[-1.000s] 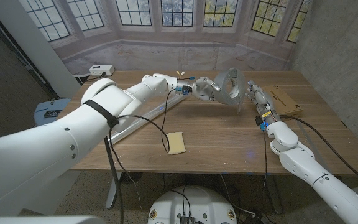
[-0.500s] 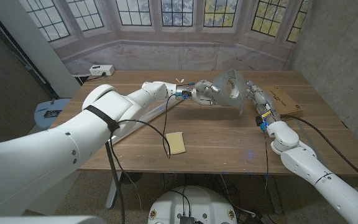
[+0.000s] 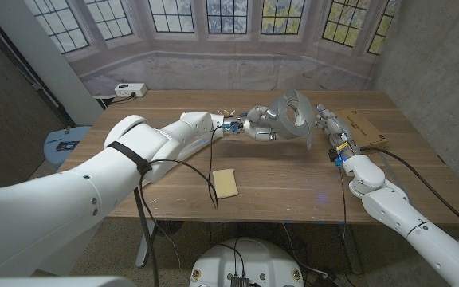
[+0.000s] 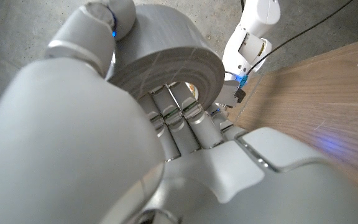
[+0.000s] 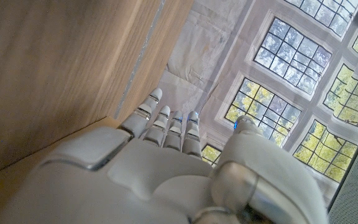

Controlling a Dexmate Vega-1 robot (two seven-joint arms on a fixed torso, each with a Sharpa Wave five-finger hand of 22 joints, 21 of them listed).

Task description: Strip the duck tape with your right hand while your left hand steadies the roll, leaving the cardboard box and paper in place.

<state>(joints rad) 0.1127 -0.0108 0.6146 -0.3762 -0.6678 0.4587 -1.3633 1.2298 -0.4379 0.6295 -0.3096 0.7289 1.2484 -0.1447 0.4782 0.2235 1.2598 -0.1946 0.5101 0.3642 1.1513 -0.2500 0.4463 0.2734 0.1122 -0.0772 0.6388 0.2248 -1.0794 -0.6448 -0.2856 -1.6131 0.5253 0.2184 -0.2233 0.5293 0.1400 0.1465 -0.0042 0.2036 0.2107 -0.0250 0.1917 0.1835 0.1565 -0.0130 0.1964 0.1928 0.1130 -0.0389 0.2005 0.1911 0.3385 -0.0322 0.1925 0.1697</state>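
Left hand [image 3: 263, 123] grips plain grey tape roll [image 3: 293, 112] — no legible writing.

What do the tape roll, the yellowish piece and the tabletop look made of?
Tape roll: matte grey, cloth-like backing, probably duct tape; faint scratches, wound edge visible. Yellowish piece: pale, flat with rounded corners, possibly paper or sponge, too small to tell. Tabletop: wood or wood veneer with a satin finish; grain lines show.

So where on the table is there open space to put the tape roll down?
Bare wood lies between the yellow paper and the right arm, along the table's near edge. The far edge, behind both hands, also looks bare. It is crowded around the tape roll, held up by the left hand, with the right hand and cardboard box beside it.
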